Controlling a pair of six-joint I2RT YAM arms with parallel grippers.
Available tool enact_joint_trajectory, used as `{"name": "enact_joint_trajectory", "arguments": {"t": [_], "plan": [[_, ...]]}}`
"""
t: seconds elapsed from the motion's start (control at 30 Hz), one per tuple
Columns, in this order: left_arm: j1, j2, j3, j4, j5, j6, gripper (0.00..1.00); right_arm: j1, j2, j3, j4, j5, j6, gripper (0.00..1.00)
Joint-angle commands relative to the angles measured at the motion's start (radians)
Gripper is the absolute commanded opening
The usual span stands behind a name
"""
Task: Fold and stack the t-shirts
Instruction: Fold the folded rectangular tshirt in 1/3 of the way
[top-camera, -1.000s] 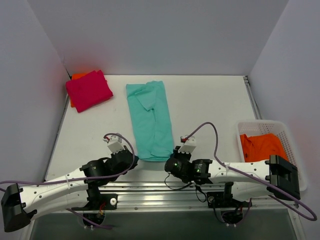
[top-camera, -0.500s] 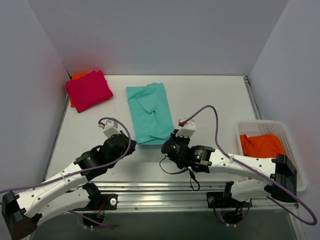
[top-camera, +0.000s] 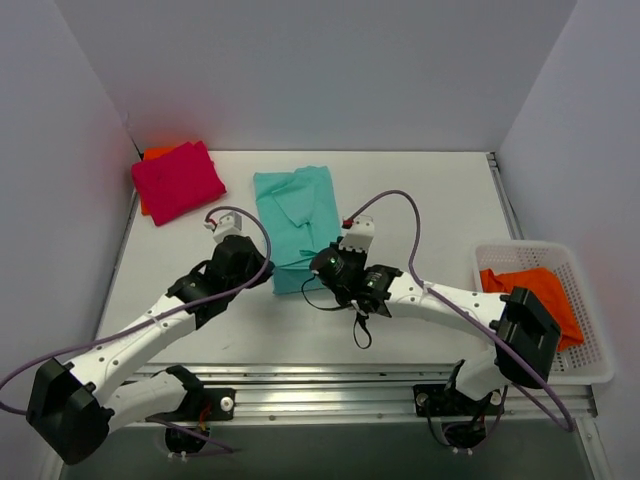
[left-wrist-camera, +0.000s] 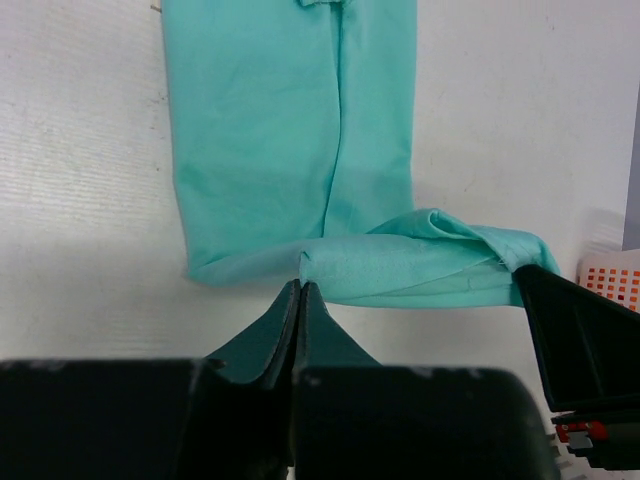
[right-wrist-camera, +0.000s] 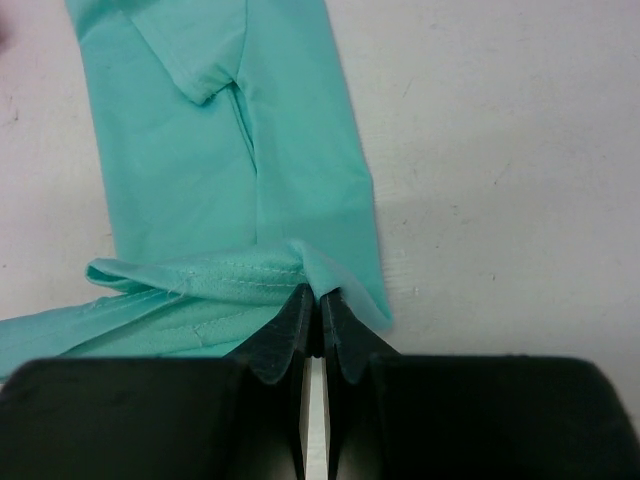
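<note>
The teal t-shirt (top-camera: 296, 220) lies lengthwise in the middle of the table, folded into a long strip. Its near hem is lifted and doubled back over itself. My left gripper (top-camera: 268, 274) is shut on the hem's left corner, as the left wrist view (left-wrist-camera: 301, 285) shows with the teal t-shirt (left-wrist-camera: 270, 130) beyond it. My right gripper (top-camera: 320, 264) is shut on the hem's right corner, as the right wrist view (right-wrist-camera: 318, 292) shows over the teal t-shirt (right-wrist-camera: 230, 170). A folded magenta-pink t-shirt (top-camera: 178, 180) lies at the far left on a folded orange one (top-camera: 150, 154).
A white basket (top-camera: 592, 300) stands at the right edge and holds an orange t-shirt (top-camera: 528, 290). Grey walls close the table at the back and sides. The right arm's cable (top-camera: 400, 215) loops above the table right of the teal shirt.
Both grippers have moved away from the near edge toward the back, carrying the teal shirt's near hem with them, so the shirt looks shorter and its bottom part is doubled over.
</note>
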Motion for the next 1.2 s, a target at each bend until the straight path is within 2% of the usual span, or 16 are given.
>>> {"name": "enact_joint_trajectory", "arguments": {"t": [0.0, 0.27, 0.43, 0.63, 0.7, 0.73, 0.77, 0.8, 0.83, 0.87, 0.9, 1.0, 1.1, 1.17], "plan": [[0.059, 0.036, 0.057, 0.086, 0.074, 0.047, 0.02, -0.036, 0.05, 0.053, 0.052, -0.022, -0.052, 0.0], [0.165, 0.16, 0.077, 0.178, 0.161, 0.066, 0.02, -0.134, 0.211, 0.169, 0.118, -0.116, -0.104, 0.0], [0.26, 0.315, 0.097, 0.273, 0.244, 0.061, 0.02, -0.196, 0.361, 0.306, 0.118, -0.165, -0.132, 0.0], [0.334, 0.56, 0.225, 0.333, 0.287, 0.081, 0.02, -0.288, 0.585, 0.496, 0.124, -0.245, -0.146, 0.0], [0.372, 0.663, 0.286, 0.365, 0.308, 0.096, 0.36, -0.321, 0.666, 0.548, 0.106, -0.261, -0.143, 0.0], [0.384, 0.7, 0.308, 0.385, 0.308, 0.097, 0.45, -0.331, 0.688, 0.597, 0.101, -0.266, -0.143, 0.0], [0.399, 0.77, 0.334, 0.387, 0.339, 0.094, 0.51, -0.338, 0.729, 0.619, 0.101, -0.265, -0.15, 0.13], [0.424, 0.8, 0.372, 0.42, 0.351, 0.087, 0.57, -0.351, 0.746, 0.64, 0.096, -0.254, -0.15, 0.21], [0.435, 0.832, 0.388, 0.442, 0.367, 0.087, 0.69, -0.357, 0.762, 0.686, 0.09, -0.249, -0.15, 0.56], [0.453, 0.891, 0.409, 0.451, 0.385, 0.083, 0.94, -0.361, 0.78, 0.703, 0.09, -0.243, -0.161, 0.77], [0.461, 0.918, 0.461, 0.448, 0.397, 0.083, 0.94, -0.366, 0.786, 0.719, 0.09, -0.233, -0.169, 0.99], [0.481, 0.966, 0.509, 0.444, 0.417, 0.086, 0.94, -0.38, 0.782, 0.765, 0.06, -0.193, -0.186, 1.0], [0.484, 0.9, 0.485, 0.448, 0.379, 0.107, 0.94, -0.38, 0.713, 0.727, 0.063, -0.13, -0.196, 1.0], [0.481, 0.802, 0.418, 0.448, 0.355, 0.123, 0.94, -0.38, 0.626, 0.624, 0.108, -0.087, -0.196, 1.0]]}}
